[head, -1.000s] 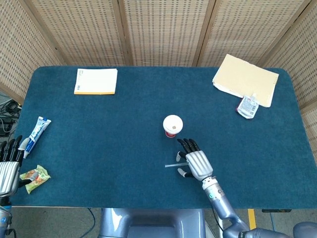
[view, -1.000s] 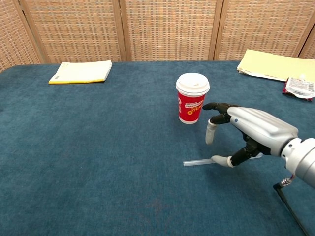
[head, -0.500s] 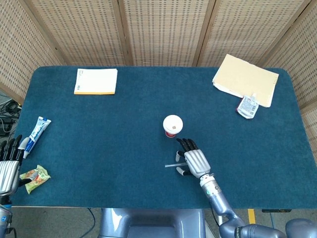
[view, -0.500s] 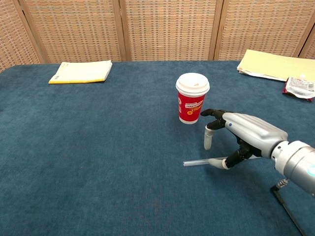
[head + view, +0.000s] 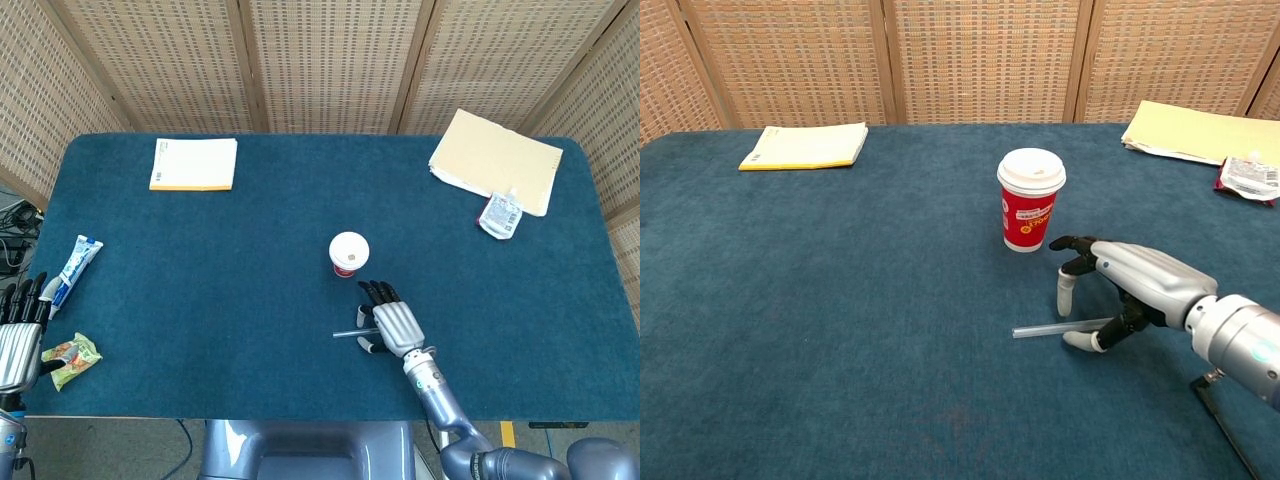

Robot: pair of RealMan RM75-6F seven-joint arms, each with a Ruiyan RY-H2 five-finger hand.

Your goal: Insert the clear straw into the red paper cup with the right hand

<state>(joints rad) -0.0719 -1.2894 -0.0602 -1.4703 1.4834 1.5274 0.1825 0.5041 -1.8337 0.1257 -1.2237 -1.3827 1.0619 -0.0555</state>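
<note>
The red paper cup (image 5: 349, 254) (image 5: 1031, 212) stands upright with a white lid near the table's middle. The clear straw (image 5: 345, 333) (image 5: 1048, 329) lies flat on the blue cloth in front of the cup, its right end running under my right hand (image 5: 393, 320) (image 5: 1130, 285). That hand hovers low over the straw, palm down, one fingertip (image 5: 1063, 300) behind the straw and the thumb tip (image 5: 1083, 341) in front of it, with no clear pinch. My left hand (image 5: 18, 335) rests at the table's left edge with its fingers spread, holding nothing.
A yellow-edged notebook (image 5: 194, 163) (image 5: 805, 146) lies at the back left. A manila folder (image 5: 495, 160) (image 5: 1200, 130) with a small packet (image 5: 499, 214) (image 5: 1250, 178) is at the back right. A toothpaste tube (image 5: 76, 265) and a snack packet (image 5: 70, 358) lie beside my left hand.
My right hand has sunk lower and drawn slightly back, its thumb now in front of the straw. The straw, the cup and the left hand have stayed put.
</note>
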